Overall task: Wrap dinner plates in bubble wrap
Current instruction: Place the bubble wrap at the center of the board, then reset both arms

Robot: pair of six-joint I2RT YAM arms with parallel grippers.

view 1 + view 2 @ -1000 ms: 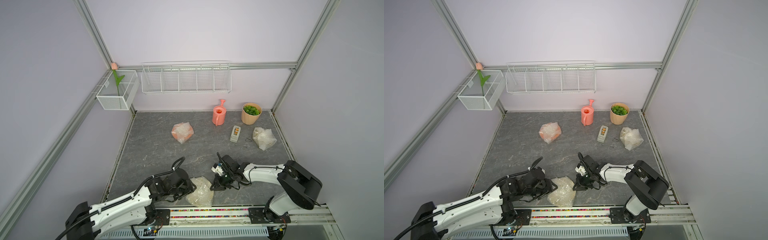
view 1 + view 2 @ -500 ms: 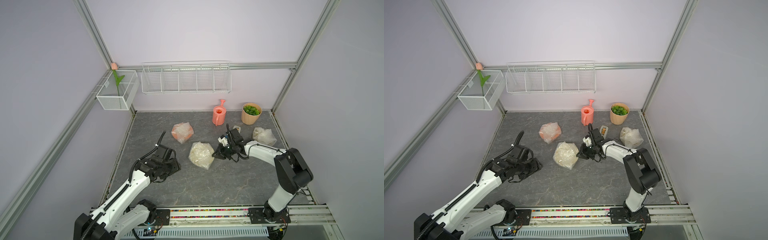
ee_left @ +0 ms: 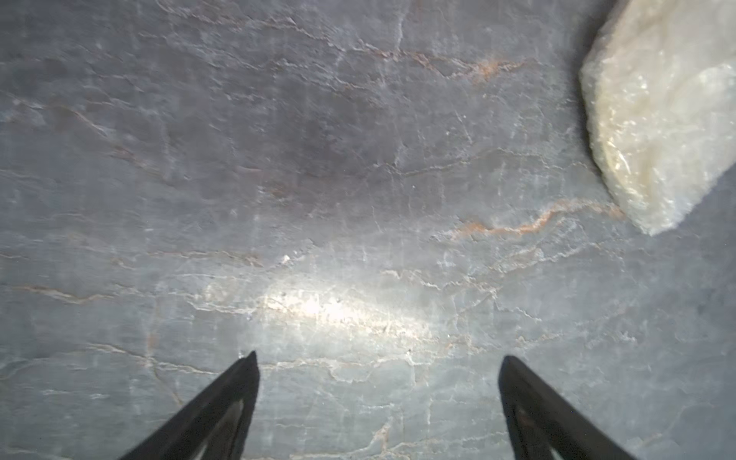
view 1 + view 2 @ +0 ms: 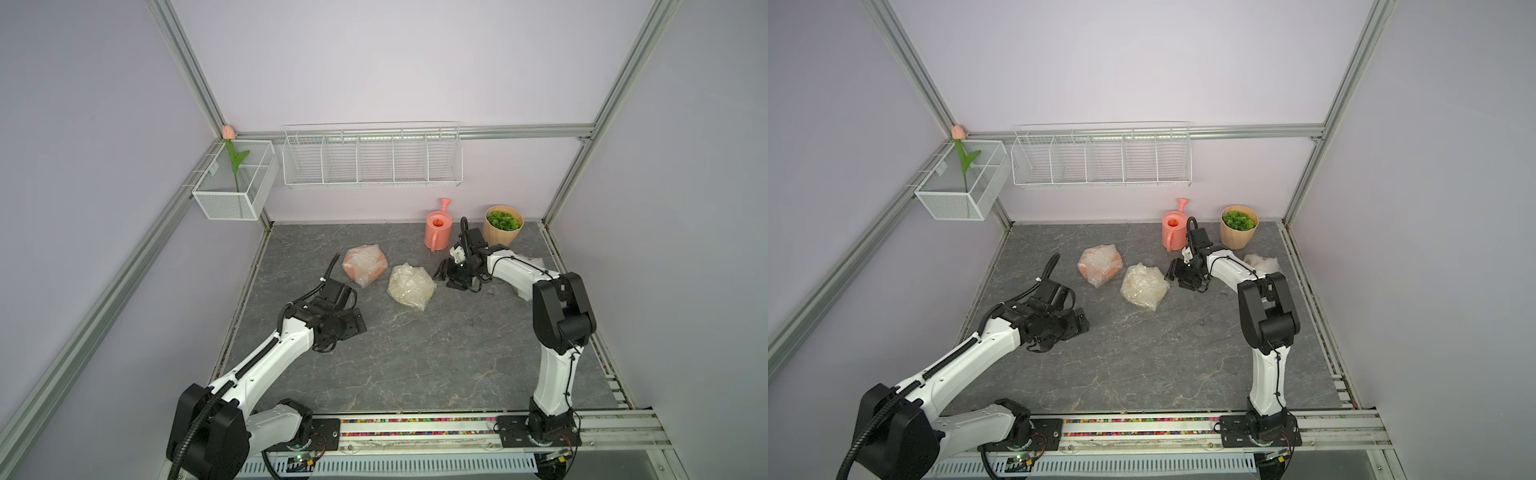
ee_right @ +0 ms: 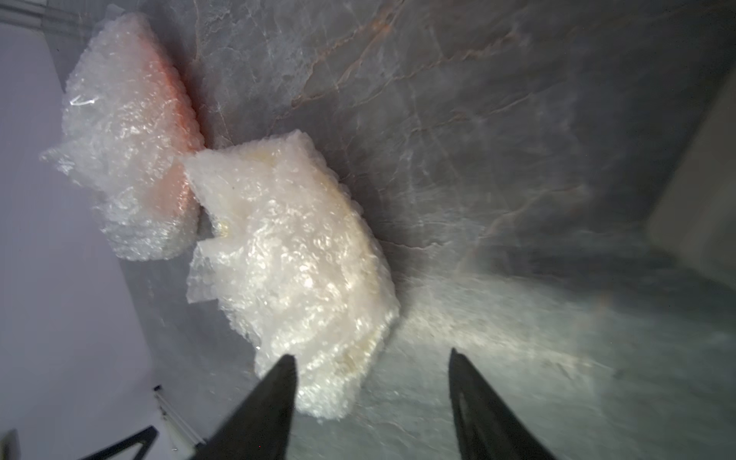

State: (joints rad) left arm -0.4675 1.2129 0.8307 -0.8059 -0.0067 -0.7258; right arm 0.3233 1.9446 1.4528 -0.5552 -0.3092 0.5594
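Two dinner plates lie wrapped in bubble wrap mid-table: an orange bundle (image 4: pixel 365 265) (image 4: pixel 1100 264) (image 5: pixel 127 139) and a pale cream bundle (image 4: pixel 411 286) (image 4: pixel 1144 286) (image 5: pixel 294 259) touching it. A third whitish bundle (image 4: pixel 1262 262) shows behind the right arm. My right gripper (image 4: pixel 442 274) (image 4: pixel 1173 272) (image 5: pixel 372 356) is open beside the cream bundle, whose corner lies by one finger without being clamped. My left gripper (image 4: pixel 357 326) (image 4: pixel 1081 322) (image 3: pixel 378 356) is open over bare table, with the cream bundle (image 3: pixel 661 111) a short way ahead of it.
A pink watering can (image 4: pixel 438 230) and a potted plant (image 4: pixel 503 224) stand at the back right, close behind the right arm. A wire rack (image 4: pixel 372 160) and a mesh basket with a tulip (image 4: pixel 235 183) hang on the walls.
The cream bundle went from the table's front edge to beside the orange one. My right gripper carried it there and has opened off it. The left gripper moved forward and opened wider.
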